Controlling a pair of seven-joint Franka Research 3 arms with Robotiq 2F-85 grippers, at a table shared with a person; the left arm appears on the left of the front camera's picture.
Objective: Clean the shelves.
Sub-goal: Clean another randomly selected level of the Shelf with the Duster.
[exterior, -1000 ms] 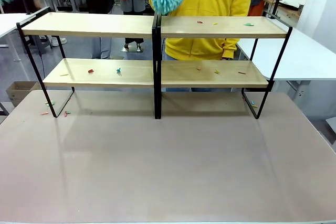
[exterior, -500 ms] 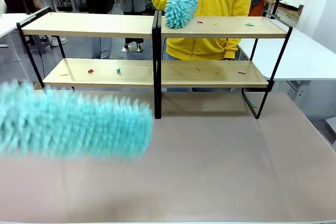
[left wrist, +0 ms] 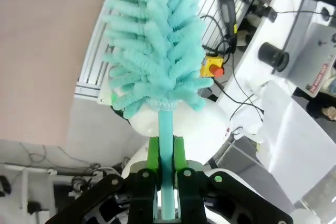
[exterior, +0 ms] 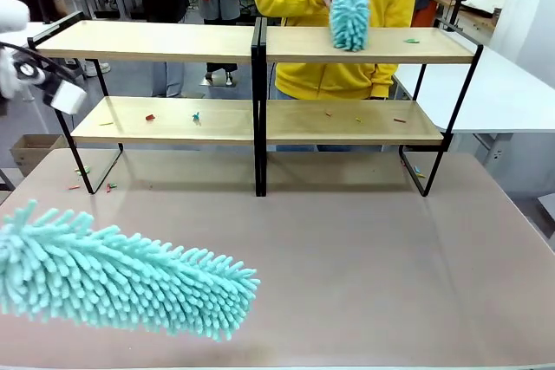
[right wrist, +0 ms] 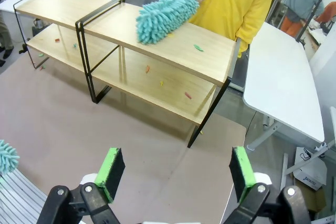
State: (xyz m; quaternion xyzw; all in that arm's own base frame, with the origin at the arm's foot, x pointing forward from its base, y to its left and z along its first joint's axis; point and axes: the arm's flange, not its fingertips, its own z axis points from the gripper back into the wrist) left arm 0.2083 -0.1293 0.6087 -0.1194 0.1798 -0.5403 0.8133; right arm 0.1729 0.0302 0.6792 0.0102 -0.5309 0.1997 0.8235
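Observation:
The shelves [exterior: 260, 119] stand at the table's far side, light boards on a black frame; they also show from the right wrist, shelves [right wrist: 131, 30]. Small coloured scraps [exterior: 150, 116] lie on the boards. My left gripper [left wrist: 166, 148] is shut on the thin handle of a teal fluffy duster [left wrist: 152, 40]. Its head hangs low over the near left of the tabletop, duster [exterior: 113, 279]. A person in yellow holds a second teal duster [exterior: 349, 15] upright on the top right board, second duster [right wrist: 168, 14]. My right gripper [right wrist: 177, 169] is open, empty, high above the table's near right.
More scraps [exterior: 87, 184] lie on the grey-brown tabletop [exterior: 347, 257] by the rack's left foot. A white table [exterior: 512, 93] stands to the right of the rack. Part of my left arm [exterior: 35, 71] shows at the far left edge.
My duster swung from the top left corner down to the near left foreground. The person's duster slid right along the top right board.

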